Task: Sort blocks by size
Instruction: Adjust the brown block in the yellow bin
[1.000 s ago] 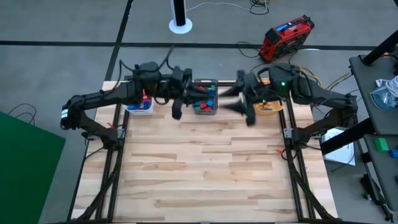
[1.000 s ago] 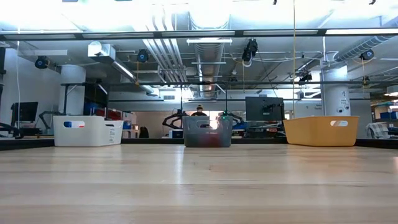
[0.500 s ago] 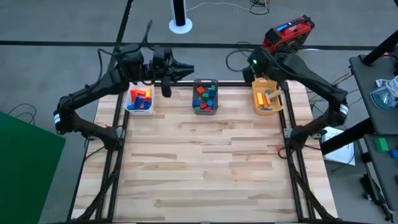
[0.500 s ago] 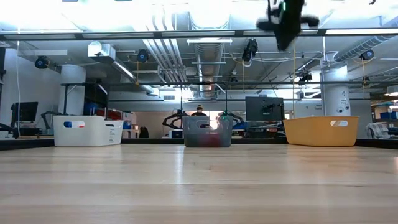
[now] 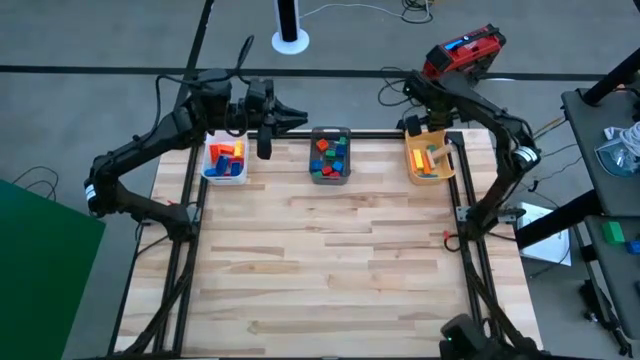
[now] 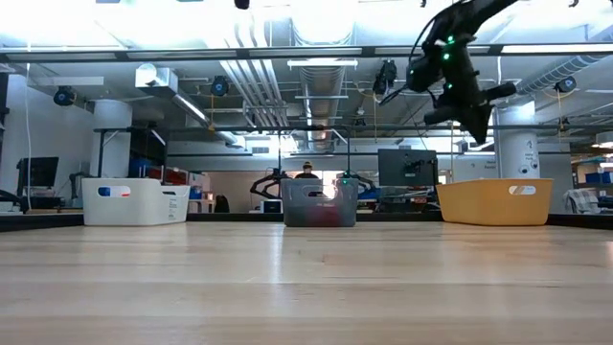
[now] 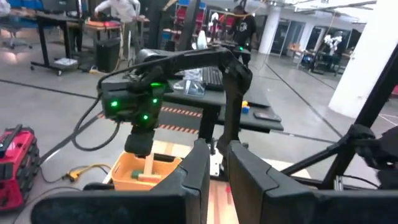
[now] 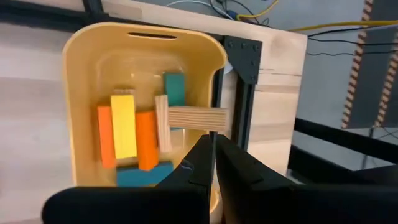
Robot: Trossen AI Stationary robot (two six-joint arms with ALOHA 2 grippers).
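The blocks lie in three bins along the far edge. Red, orange, yellow and blue ones fill the white bin (image 5: 225,160), and red, blue and green ones the grey bin (image 5: 330,156). Yellow, orange, teal and wood bars (image 8: 140,130) lie in the orange bin (image 5: 430,160). My left gripper (image 5: 300,116) hangs slightly open and empty, level in the air, between the white and grey bins at the far edge. My right gripper (image 8: 214,146) is shut and empty, pointing down above the orange bin's far left part (image 6: 476,129).
The wooden table (image 5: 330,260) stretches toward the near edge in front of the bins. Behind the table a red tool case (image 5: 460,58) lies on the floor. A white post base (image 5: 290,40) stands there too. A desk with clutter (image 5: 610,150) stands to the right.
Both grippers have moved away from high above the grey bin and drawn apart. The left one has gone toward the far left and now holds still. The right one has swung toward the far right and has tipped down over the orange bin.
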